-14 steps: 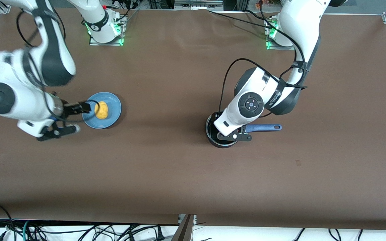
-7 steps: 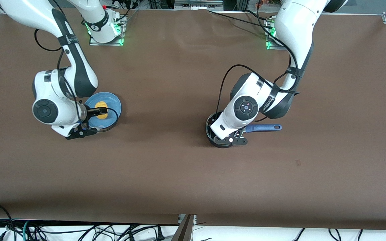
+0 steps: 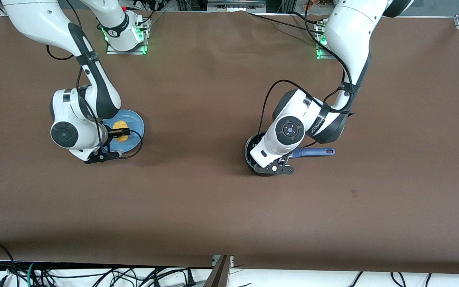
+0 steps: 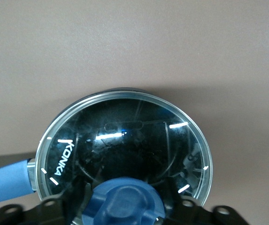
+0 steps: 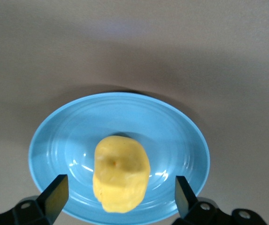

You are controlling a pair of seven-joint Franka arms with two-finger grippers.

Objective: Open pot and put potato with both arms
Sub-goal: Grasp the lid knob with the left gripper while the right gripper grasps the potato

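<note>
One word, KONKA, marks the pot's glass lid [image 4: 125, 140]

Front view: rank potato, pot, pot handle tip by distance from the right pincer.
1. Potato, on the plate, between the open right pincer fingers.
2. Pot, under the left arm, toward its end.
3. Handle tip, farther toward that end.

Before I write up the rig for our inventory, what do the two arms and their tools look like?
Both arms are glossy white with rounded joints, black bands and loose black cables looping alongside. Each wrist housing carries a round dark cap. The left tool and right tool are black two-finger units on black brackets; the right tool's fingers are flat, squared pads. Green lights glow at both bases.
</note>
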